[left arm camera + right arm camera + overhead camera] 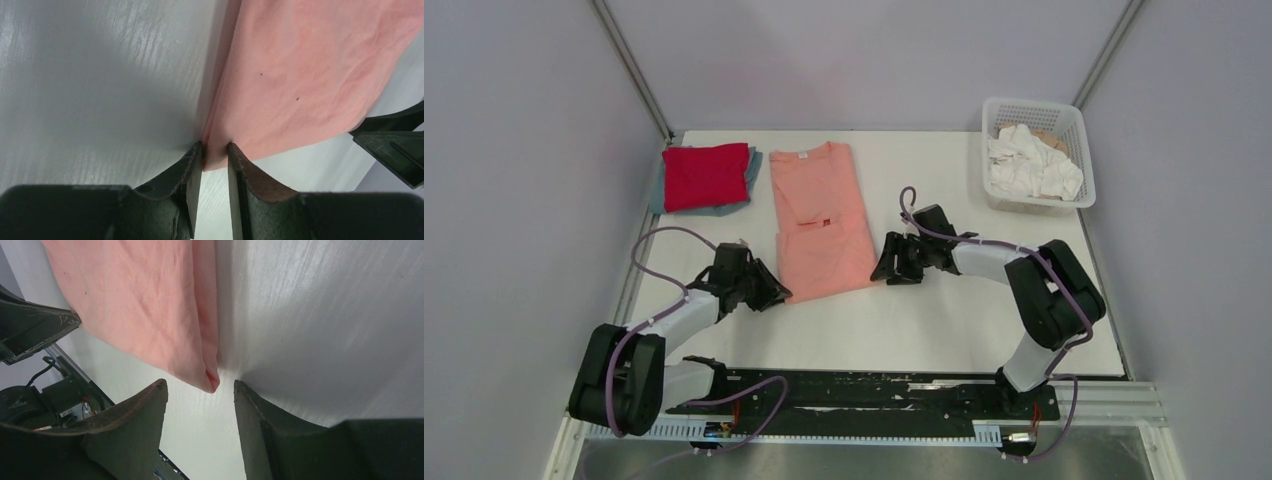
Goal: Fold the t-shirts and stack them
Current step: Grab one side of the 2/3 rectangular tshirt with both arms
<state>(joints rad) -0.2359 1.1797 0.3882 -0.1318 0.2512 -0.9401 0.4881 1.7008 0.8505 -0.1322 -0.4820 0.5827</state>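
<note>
The salmon-pink t-shirt (819, 215) lies folded lengthwise in the middle of the table, collar away from me. My left gripper (774, 295) is at its near left corner. In the left wrist view the jaws (215, 152) are nearly closed with that pink corner (300, 75) pinched between the tips. My right gripper (882, 270) is at the near right corner. In the right wrist view it is open (200, 383), the pink corner (150, 310) lying just between the fingertips, untouched. The red t-shirt (706, 176) lies folded on the grey-blue t-shirt (656, 197) at the back left.
A white lattice basket (999, 110) holding white cloth stands at the back right corner. The table's left edge runs close by the left arm. Walls enclose the table on three sides.
</note>
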